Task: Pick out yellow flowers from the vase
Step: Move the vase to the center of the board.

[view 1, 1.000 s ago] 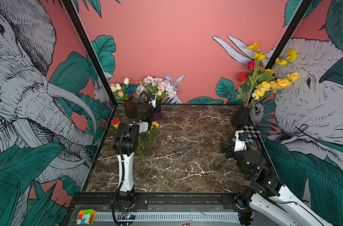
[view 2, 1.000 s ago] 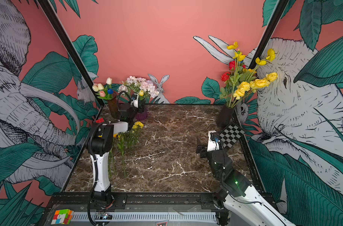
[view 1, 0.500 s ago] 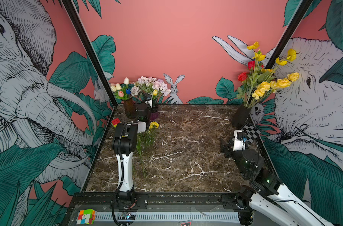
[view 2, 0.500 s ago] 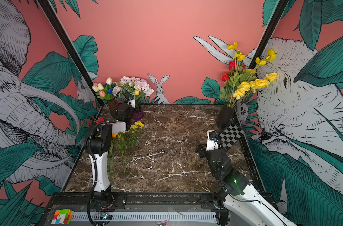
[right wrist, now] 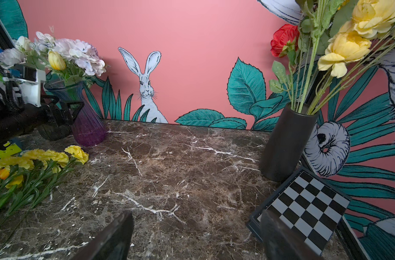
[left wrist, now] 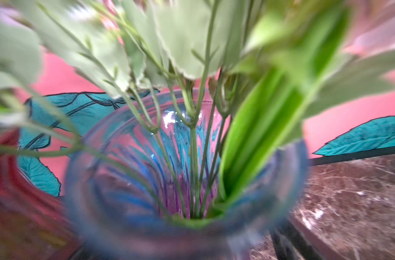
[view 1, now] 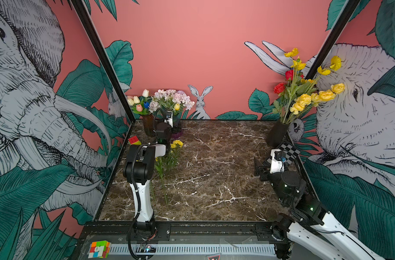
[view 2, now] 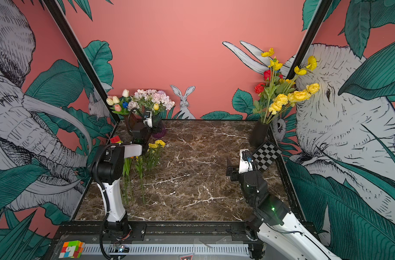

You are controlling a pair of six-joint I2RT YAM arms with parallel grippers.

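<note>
- Yellow flowers lie in a loose bundle on the marble table in both top views, heads toward the back wall, just beside the left arm.
- More yellow blooms stand with red roses in the black vase at the back right corner. A checkerboard lies just in front of it.
- One yellow tulip stands among lilac-white clusters in the purple vase at the back left, next to a brown vase of mixed tulips.
- In both top views the left gripper sits at the purple vase, largely hidden by its own wrist. The right gripper hangs over bare marble near the right edge, well apart from every flower.
- Left wrist view: the blurred mouth of the purple vase fills the picture, with thin green stems and a broad bright leaf rising out of it.
- Right wrist view: the right gripper has its fingers wide apart with only marble between them.
- Same view: the left gripper shows its jaws spread at the neck of the purple vase, gripping nothing; whether it touches the glass I cannot tell.
- Same view: the yellow flowers lie on the table in front of that vase, the yellow tulip is up in its bouquet, and the yellow blooms rise from the black vase.
</note>
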